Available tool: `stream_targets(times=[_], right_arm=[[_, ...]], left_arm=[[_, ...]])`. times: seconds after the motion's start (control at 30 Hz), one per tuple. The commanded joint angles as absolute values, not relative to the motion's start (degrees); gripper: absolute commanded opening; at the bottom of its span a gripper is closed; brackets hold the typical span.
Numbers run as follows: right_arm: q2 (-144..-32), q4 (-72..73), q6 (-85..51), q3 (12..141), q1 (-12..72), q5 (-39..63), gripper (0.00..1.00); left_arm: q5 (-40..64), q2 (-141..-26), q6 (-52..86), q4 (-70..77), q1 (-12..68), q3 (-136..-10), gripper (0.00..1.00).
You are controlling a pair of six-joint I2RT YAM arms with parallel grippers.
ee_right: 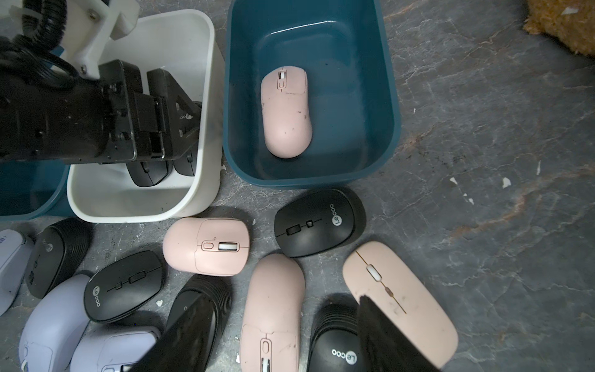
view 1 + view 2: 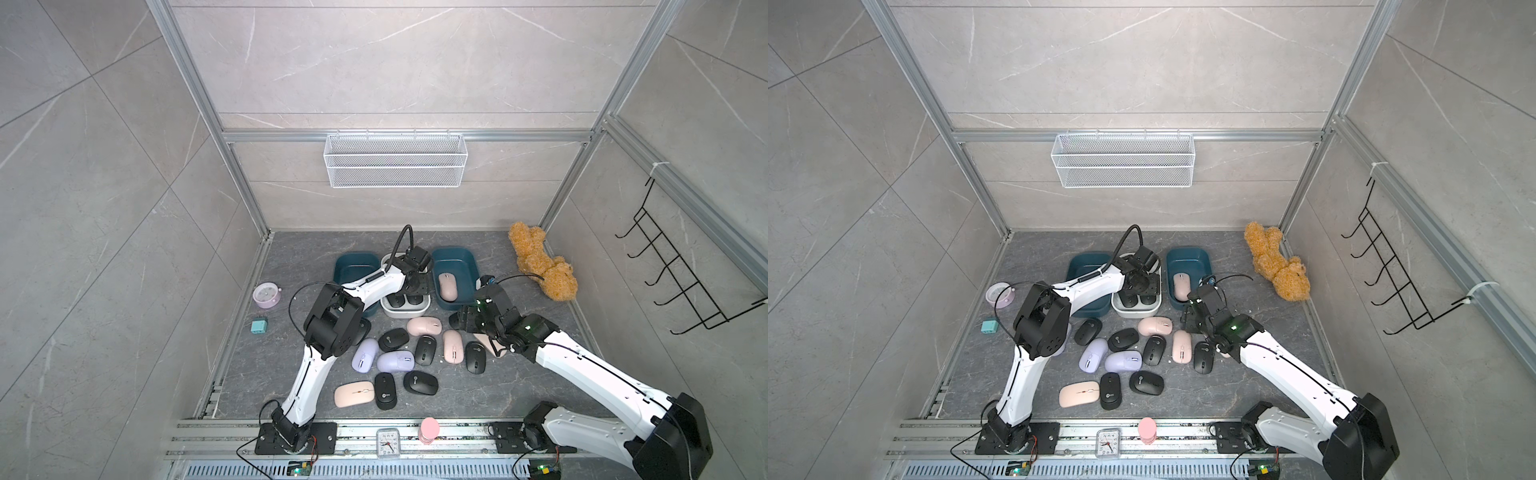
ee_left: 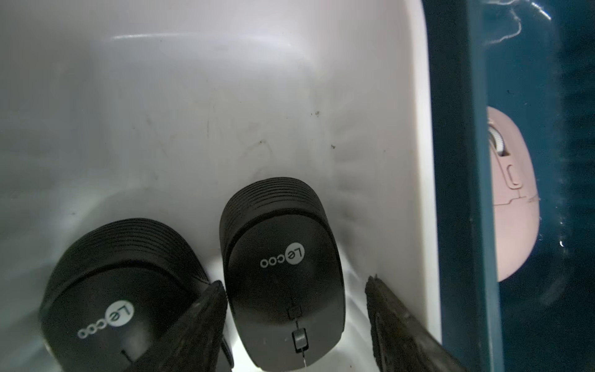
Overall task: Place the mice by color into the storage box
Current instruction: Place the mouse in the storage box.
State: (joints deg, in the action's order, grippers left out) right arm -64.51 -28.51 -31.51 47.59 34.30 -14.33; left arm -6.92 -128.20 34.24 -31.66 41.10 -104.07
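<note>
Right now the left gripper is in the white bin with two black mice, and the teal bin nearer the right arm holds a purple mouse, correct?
No: the mouse in that teal bin is pink, not purple, as the right wrist view shows. The rest stands.

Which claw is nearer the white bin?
Left. The left claw is inside the white bin, astride a black mouse; the right claw hovers over loose mice outside it.
</note>
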Motion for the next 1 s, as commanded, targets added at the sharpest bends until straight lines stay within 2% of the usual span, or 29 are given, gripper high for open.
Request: stream_targets(times=[0.0,0.27,0.57,0.83,0.97], right_arm=[[-64.09,-29.42,-32.18,49.36,34.03,-13.63,0.73],[-61.5,-32.8,-32.36,50.8,34.04,-14.22,0.73],[-61.98,-33.57,-33.0,50.91,34.05,-12.79,0.73],[-65.7,-30.8,-32.78,51.7,34.06,-9.98,0.72],[-68.03,-29.36,-32.85,52.41,34.01,-8.05,0.72]], left_arm=[[-7.5,-125.49,33.95,-31.94,40.98,-106.26,0.71],[-12.59,-114.82,31.55,-30.19,40.96,-100.97,0.68],[-18.55,-91.51,31.89,-29.07,41.1,-76.94,0.68],[-23.17,-69.71,36.91,-40.59,41.08,-55.59,0.66],[-22.27,-61.34,40.95,-43.57,41.18,-48.0,0.66]])
